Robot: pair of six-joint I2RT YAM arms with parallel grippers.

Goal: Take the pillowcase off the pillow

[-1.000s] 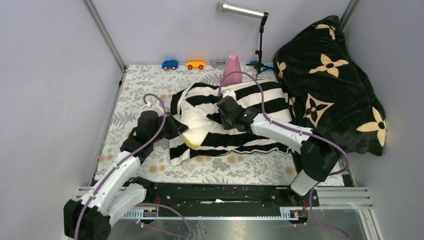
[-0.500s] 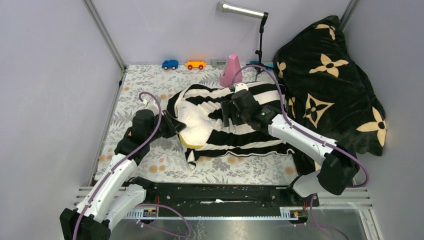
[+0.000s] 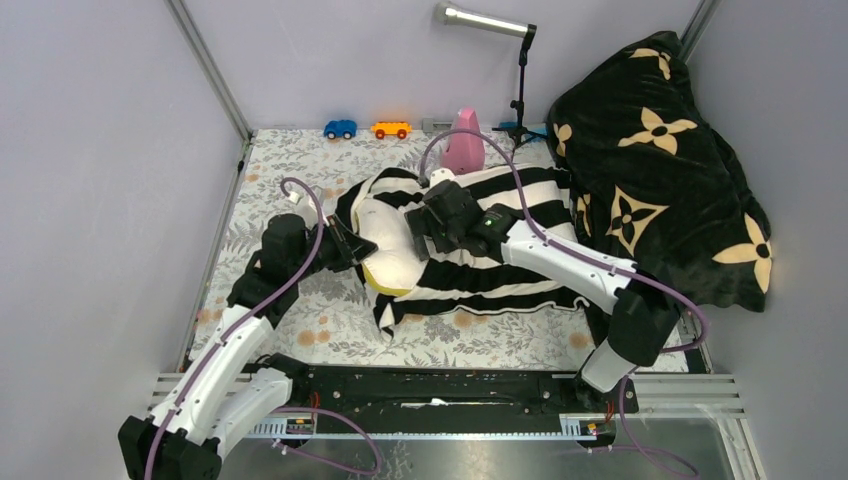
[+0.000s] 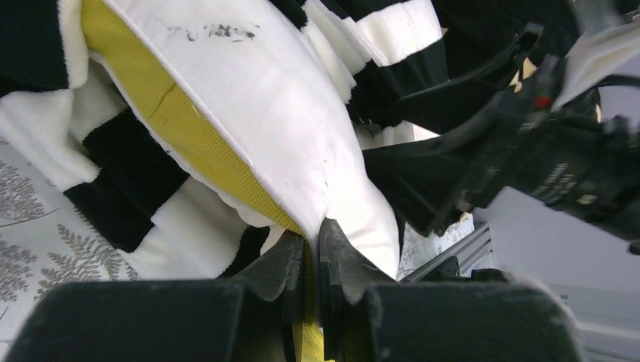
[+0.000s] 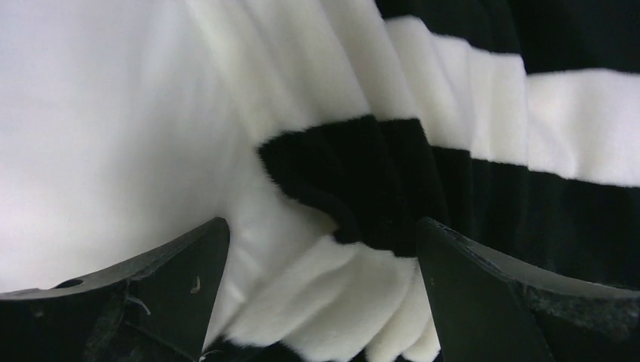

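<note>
we see the pillowcase (image 3: 500, 275) lying across the middle of the flower-printed table (image 3: 290, 165), its broad black and cream stripes rumpled and bunched. it covers the right part of the pillow (image 3: 385, 240), and its open mouth is gathered in folds around the pillow's middle. the pillow's left end sticks out bare: smooth cream-white cloth, puffy, with a few dark smudges in the left wrist view. a yellow edge band (image 4: 189, 143) runs along the pillow's seam. a loose flap of striped fabric trails toward the near edge of the table, under the bare end. to the right, the black blanket (image 3: 660, 170) with tan flowers lies heaped beside the pillowcase.

the left gripper (image 3: 350, 248) sits at the pillow's bare left end. in its own view the two fingers (image 4: 340, 264) are clenched together, with only a thin gap between them. they pinch the pillow's corner right where the yellow band meets the white cloth.

the right gripper (image 3: 425, 225) hangs over the top of the pillow at the mouth of the pillowcase. its jaws stand spread wide and hold nothing. in its own view one finger is over the bare white pillow (image 5: 98, 136), the other over the striped pillowcase (image 5: 468, 143). the rolled black-and-cream hem lies between them. we cannot tell whether the fingertips touch the fabric below.
</note>
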